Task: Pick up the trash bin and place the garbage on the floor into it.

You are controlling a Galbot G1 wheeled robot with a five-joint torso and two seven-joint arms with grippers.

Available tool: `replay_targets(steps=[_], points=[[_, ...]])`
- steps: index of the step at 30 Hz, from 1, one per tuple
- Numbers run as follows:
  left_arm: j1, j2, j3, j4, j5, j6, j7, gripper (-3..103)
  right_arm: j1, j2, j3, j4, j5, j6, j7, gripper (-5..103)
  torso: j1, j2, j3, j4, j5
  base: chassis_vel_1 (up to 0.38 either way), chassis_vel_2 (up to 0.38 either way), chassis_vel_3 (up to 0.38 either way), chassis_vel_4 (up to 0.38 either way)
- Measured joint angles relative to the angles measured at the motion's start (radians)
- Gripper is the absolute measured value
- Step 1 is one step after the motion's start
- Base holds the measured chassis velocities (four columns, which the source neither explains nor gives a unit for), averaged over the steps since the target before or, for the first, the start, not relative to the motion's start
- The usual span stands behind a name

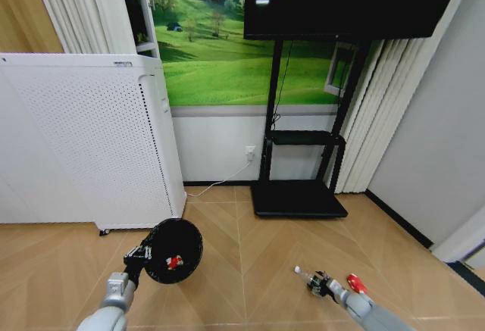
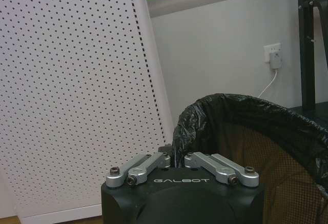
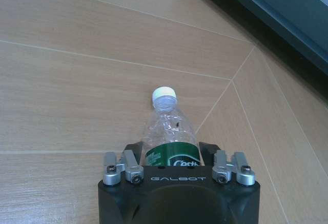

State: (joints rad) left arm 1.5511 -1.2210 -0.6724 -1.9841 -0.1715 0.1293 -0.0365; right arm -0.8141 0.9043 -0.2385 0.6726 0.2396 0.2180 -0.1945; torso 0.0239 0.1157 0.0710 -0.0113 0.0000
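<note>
Head view, lower frame: the left gripper (image 1: 141, 254) is clamped on the rim of the trash bin (image 1: 178, 248), a red-and-white wrapper (image 1: 174, 261) inside. At lower right, the right gripper (image 1: 318, 282) has its fingers around the bottle (image 3: 169, 134), whose long axis points away from the wrist. A flattened red piece (image 1: 356, 283) lies just beside it on the floor (image 1: 250, 270).
</note>
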Motion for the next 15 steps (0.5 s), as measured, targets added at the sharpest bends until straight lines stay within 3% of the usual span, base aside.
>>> replay_targets(steps=[4, 7, 12, 15], points=[[-0.004, 0.000, 0.005, 0.001, 0.002, 0.000, 0.000, 7, -0.009, -0.004, 0.009, 0.001, 0.000, 0.006, 0.001, 51, 0.000, 0.000, 0.000, -0.0001, -0.0001, 0.000, 0.000, 0.000, 0.000], [-0.008, 0.000, 0.014, 0.003, 0.005, 0.000, 0.000, 7, -0.022, -0.010, 0.022, 0.006, 0.000, 0.010, 0.001, 37, 0.000, 0.000, 0.000, -0.0001, 0.0000, 0.000, 0.000, 0.000, 0.000], [-0.012, -0.004, 0.024, 0.007, 0.012, 0.000, 0.000, 7, -0.036, -0.016, 0.038, 0.015, -0.003, 0.017, 0.003, 30, 0.000, 0.000, 0.000, -0.0001, 0.0000, 0.000, 0.000, 0.000, 0.000], [-0.017, -0.007, 0.030, 0.012, 0.015, -0.001, -0.001, 7, -0.056, -0.026, 0.063, 0.044, -0.002, 0.017, 0.003, 20, 0.000, 0.000, 0.000, -0.0002, 0.0002, 0.000, 0.000, 0.000, 0.000]])
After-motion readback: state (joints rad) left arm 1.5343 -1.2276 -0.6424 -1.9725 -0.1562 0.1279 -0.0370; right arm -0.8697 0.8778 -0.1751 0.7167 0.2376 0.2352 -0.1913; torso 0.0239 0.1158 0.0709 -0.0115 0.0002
